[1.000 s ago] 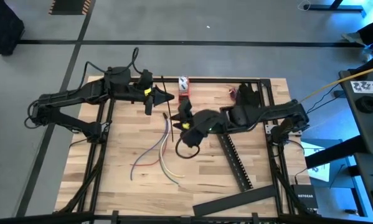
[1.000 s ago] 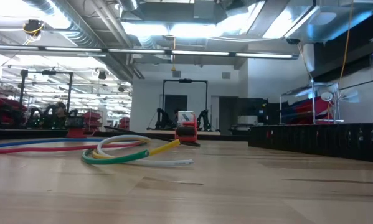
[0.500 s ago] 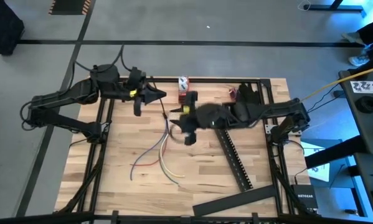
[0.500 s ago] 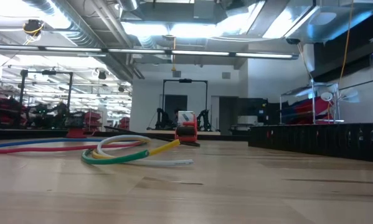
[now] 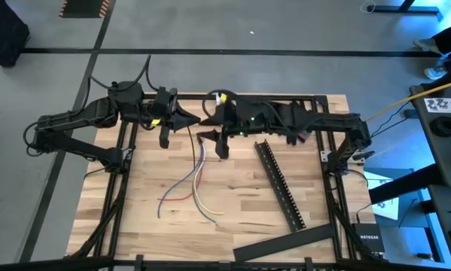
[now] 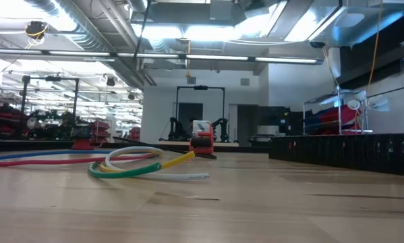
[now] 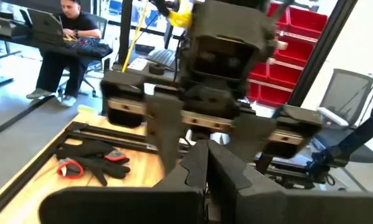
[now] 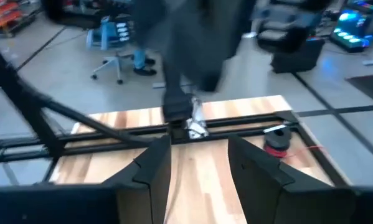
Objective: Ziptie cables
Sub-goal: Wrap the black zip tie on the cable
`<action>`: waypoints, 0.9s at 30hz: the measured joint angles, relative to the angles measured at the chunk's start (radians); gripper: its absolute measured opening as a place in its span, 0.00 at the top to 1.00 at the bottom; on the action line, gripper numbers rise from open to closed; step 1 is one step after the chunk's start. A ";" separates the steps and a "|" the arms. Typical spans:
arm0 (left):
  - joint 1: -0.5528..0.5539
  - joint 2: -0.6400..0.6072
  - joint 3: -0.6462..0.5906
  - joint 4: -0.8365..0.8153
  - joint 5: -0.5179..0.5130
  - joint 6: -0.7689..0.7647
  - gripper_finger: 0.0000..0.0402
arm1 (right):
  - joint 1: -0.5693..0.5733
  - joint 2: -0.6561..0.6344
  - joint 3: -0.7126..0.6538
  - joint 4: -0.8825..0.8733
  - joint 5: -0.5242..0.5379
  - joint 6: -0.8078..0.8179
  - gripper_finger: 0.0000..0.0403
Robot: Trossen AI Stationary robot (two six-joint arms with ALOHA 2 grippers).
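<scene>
On top of the wooden worktop (image 5: 240, 199) sit all the things for this job, inside a dark metal frame. Two dark robot arms reach in from the sides and meet near the far edge.

The left gripper (image 5: 197, 117) is up off the wood, pointing at the other arm. Its jaws are pressed together, and I cannot see anything held between them. The right gripper (image 5: 208, 138) is just beside it, tip to tip. Its jaws stand apart in its own wrist view, and I see nothing between them. I think the two are held so close so that one can pass something small to the other, but I cannot see such a thing.

A long black slotted bar (image 5: 279, 183) lies at a slant on the right side of the worktop, well apart from the wires.

The cables (image 5: 195, 184) lie loose on the wood, near the middle and a bit to the left, below both grippers. They are blue, red, white and yellow-green, and they fan out at one end. No gripper touches them. They do not look tied yet, so the job seems to be near its start.

A small red and white thing (image 6: 202, 142) sits at the far edge of the worktop.
</scene>
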 joint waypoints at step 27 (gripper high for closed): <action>0.000 -0.005 0.000 -0.009 0.000 0.025 0.98 | 0.010 0.103 0.000 0.123 0.008 -0.059 0.99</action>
